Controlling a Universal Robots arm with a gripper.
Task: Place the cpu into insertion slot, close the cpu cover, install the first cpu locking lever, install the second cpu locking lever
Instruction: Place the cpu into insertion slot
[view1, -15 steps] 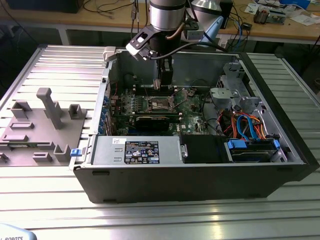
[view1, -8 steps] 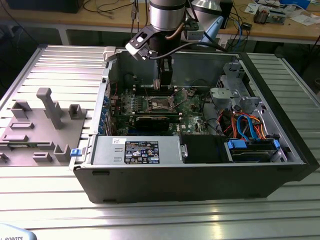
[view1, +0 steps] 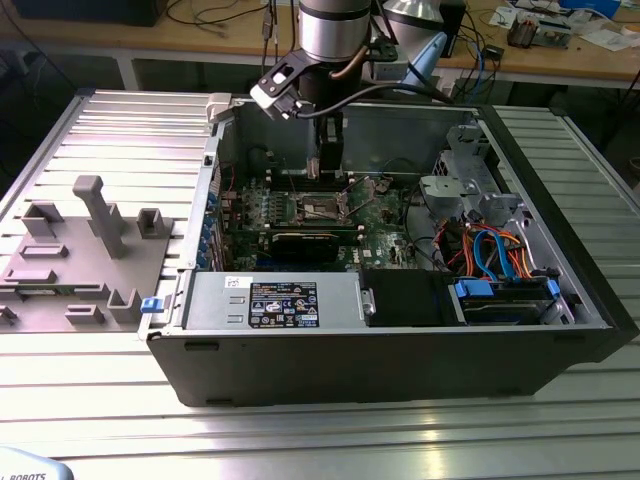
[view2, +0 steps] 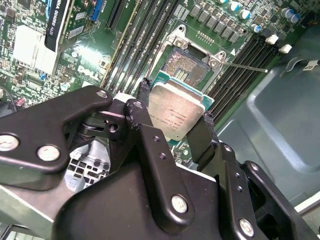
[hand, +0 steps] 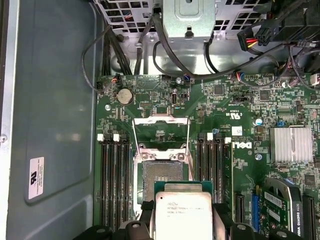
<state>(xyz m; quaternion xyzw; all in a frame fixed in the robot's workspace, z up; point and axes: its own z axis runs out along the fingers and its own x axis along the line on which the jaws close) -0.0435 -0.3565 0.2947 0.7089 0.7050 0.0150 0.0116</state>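
My gripper (view2: 176, 109) is shut on the cpu (view2: 175, 114), a silvery square chip on a green base, with one black finger on each of two opposite edges. The chip hangs just above and beside the insertion slot (view2: 191, 64), whose dark pin field lies bare inside its metal rim. In the first wrist view the cpu (hand: 183, 214) partly overlaps the insertion slot (hand: 162, 178). The cpu cover (hand: 161, 129) is swung open beyond the socket. Thin locking levers (hand: 189, 145) stand released along its sides. In the exterior view the gripper (view1: 326, 168) hangs inside the case over the board.
The open computer case (view1: 400, 350) lies on a slatted metal table. Memory slots (hand: 114, 175) flank the socket on both sides. A black expansion card (view1: 305, 243), a power supply (view1: 280, 302), a drive cage (view1: 470, 170) and cables surround it. A grey fixture block (view1: 80, 250) sits at the exterior view's left.
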